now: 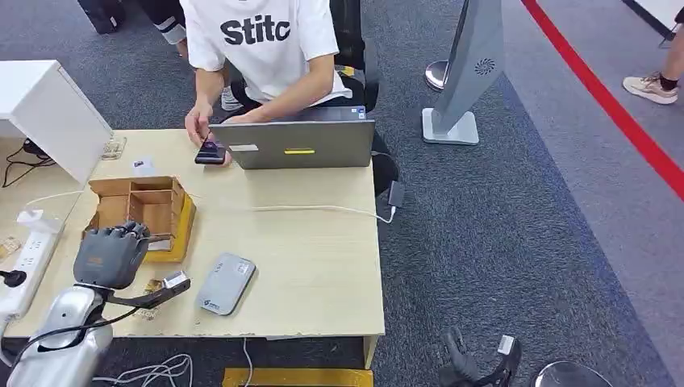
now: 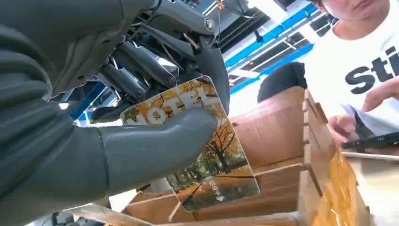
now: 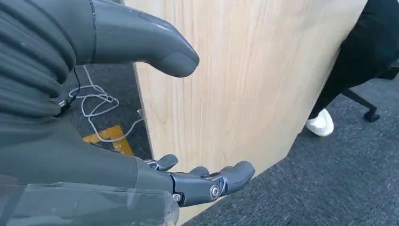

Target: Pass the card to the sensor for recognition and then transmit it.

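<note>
Head view: left hand (image 1: 111,254) sits lower left of frame over the wooden box (image 1: 145,211); grey sensor (image 1: 227,283) lies just to its right, nearer than to the right hand (image 1: 476,364) at bottom right.

Left wrist view: thumb and fingers pinch the card (image 2: 197,141) above the box, card's long side running to lower right.

Right wrist view: right hand holds nothing, fingers apart, beside the table (image 3: 235,80).

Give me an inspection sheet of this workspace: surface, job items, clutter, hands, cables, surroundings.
Surface: light wooden table.
Job's things: card pinched by left robot hand at wooden box; grey sensor beside it.
Clutter: laptop, phone, power strip.
Hands: left holds card; right robot hand open beside the table.
Cables: white cable across table.
Surroundings: seated person, grey carpet, red floor line.
</note>
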`<action>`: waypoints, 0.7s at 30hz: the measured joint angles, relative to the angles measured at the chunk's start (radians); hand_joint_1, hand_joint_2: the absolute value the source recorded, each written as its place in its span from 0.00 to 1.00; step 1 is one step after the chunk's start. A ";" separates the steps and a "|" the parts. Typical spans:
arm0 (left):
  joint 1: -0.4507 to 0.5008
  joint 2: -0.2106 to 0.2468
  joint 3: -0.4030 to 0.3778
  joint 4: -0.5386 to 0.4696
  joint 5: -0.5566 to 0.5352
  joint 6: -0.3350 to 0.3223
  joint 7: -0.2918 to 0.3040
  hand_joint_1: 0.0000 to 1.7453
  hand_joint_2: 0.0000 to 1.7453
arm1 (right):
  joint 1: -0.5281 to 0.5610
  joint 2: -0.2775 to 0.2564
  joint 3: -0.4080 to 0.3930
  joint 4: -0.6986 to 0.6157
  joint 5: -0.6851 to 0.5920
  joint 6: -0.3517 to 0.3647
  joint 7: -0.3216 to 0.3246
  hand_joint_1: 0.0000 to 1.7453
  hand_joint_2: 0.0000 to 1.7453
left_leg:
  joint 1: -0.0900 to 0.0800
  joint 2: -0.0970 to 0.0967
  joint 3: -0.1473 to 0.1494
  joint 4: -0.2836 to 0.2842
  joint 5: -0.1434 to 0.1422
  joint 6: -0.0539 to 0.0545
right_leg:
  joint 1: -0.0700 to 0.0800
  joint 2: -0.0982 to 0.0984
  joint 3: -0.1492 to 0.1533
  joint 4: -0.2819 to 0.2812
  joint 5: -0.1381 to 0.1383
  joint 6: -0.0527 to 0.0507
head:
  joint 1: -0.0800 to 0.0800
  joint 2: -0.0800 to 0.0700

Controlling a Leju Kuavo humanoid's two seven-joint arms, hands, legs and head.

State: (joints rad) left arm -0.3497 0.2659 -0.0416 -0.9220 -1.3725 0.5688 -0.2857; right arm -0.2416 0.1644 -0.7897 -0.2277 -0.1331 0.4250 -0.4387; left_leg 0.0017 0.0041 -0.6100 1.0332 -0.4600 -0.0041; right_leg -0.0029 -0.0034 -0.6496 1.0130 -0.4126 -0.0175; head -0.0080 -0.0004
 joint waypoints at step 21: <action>-0.184 0.045 -0.016 -0.204 0.051 -0.174 0.022 1.00 1.00 | -0.001 0.000 0.011 0.000 -0.003 -0.003 0.005 0.00 1.00 | 0.000 0.000 0.000 0.000 0.001 0.000 | 0.000 0.000 -0.001 0.000 0.002 -0.001 | 0.000 0.000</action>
State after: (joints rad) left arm -0.5337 0.3109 -0.0576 -1.1257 -1.3214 0.3952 -0.2639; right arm -0.2430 0.1644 -0.7786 -0.2277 -0.1358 0.4219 -0.4333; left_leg 0.0017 0.0045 -0.6101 1.0334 -0.4592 -0.0041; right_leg -0.0028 -0.0033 -0.6502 1.0130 -0.4108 -0.0189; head -0.0080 -0.0004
